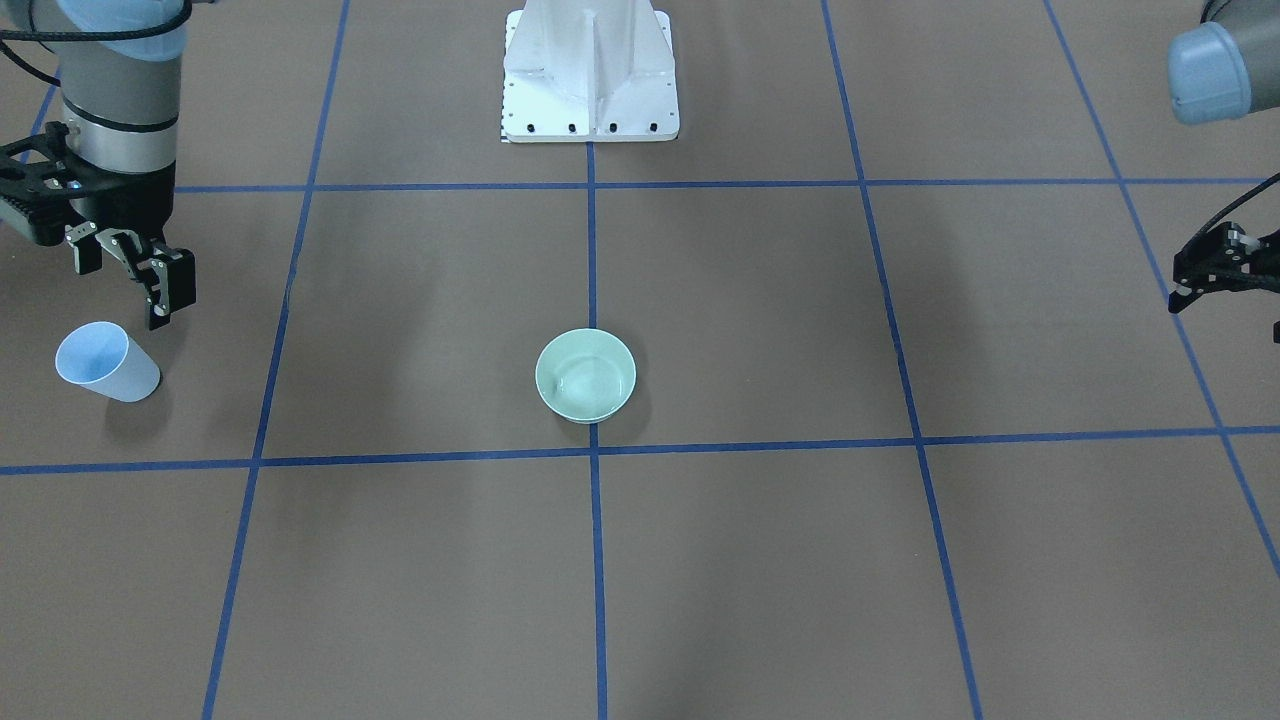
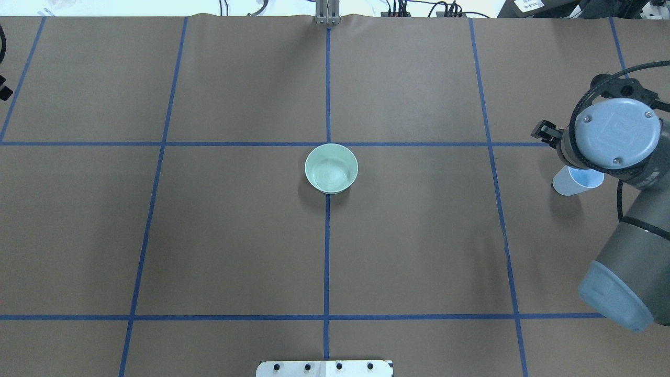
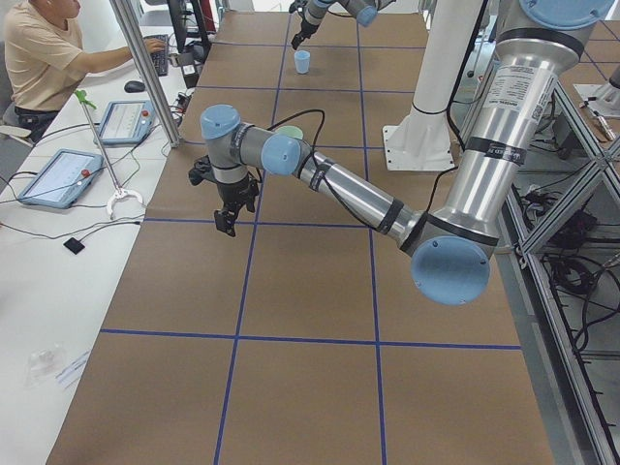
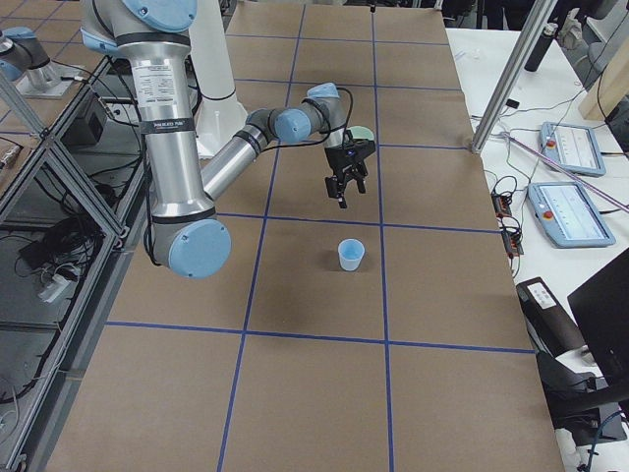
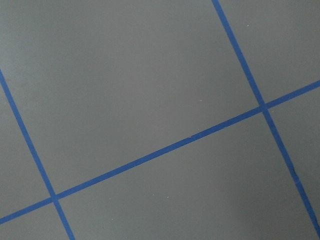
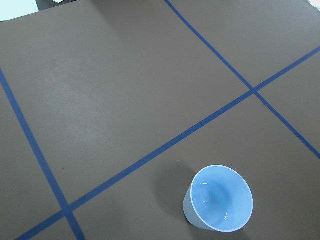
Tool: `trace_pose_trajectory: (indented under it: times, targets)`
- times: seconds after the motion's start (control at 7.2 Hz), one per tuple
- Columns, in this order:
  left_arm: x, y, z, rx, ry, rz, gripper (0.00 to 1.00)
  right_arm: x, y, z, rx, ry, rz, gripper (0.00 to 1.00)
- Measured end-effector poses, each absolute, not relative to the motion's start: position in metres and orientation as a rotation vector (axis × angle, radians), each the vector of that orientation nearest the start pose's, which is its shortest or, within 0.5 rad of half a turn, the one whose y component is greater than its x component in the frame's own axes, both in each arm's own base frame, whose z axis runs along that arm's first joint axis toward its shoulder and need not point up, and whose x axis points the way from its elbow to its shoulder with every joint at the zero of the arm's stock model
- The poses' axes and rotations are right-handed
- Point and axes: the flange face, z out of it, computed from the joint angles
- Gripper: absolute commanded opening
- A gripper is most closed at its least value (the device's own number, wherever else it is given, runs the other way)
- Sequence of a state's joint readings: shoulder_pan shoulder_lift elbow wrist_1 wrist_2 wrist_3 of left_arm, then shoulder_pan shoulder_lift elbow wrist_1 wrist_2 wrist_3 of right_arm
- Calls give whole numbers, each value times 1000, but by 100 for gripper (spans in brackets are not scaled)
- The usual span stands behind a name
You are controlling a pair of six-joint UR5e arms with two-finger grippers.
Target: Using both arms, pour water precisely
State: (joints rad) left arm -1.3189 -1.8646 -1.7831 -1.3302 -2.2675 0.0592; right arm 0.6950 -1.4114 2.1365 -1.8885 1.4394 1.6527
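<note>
Right claw (image 1: 122, 290): you have it hanging above the surface (image 1: 760, 560) with its fingers (image 1: 168, 288) pointing down, spread wide and holding nothing. It hangs near the cup (image 1: 105, 362) and does not touch it. In the overhead view the right arm (image 2: 623, 246) covers part of the cup's rim. In the right wrist view the cup shows whole in the lower right corner.

Left claw (image 1: 1225, 272): it hangs above the surface at the opposite end, well apart from the cup and the bowl (image 1: 586, 410). The front view cuts it at the edge and the overhead view shows only a scrap, so I cannot tell how its fingers stand. The left wrist view shows only bare surface and blue tape lines (image 5: 165, 150). The left arm (image 3: 358, 194) reaches out over the surface.

Cup: pale blue, upright, standing on the surface at the right arm's end. Small white glints show inside it; I cannot tell whether they mark liquid.

Bowl: pale green, upright, standing on the central tape line between the two claws. It looks empty.

Surroundings: the white pedestal (image 1: 590, 90) stands on the same central line behind the bowl. A person (image 3: 39, 58) sits at a side desk beyond the surface's far edge.
</note>
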Motion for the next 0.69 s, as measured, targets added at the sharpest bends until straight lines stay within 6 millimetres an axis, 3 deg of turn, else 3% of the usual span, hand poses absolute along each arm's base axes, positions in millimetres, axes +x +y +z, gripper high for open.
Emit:
trace_pose_trajectory:
  times: [0.42, 0.69]
  targets:
    - [78, -581, 428, 184, 738, 387, 100, -352, -416, 424, 387, -200, 918, 100]
    - [79, -581, 428, 182, 742, 386, 100, -382, -410, 463, 459, -128, 958, 100]
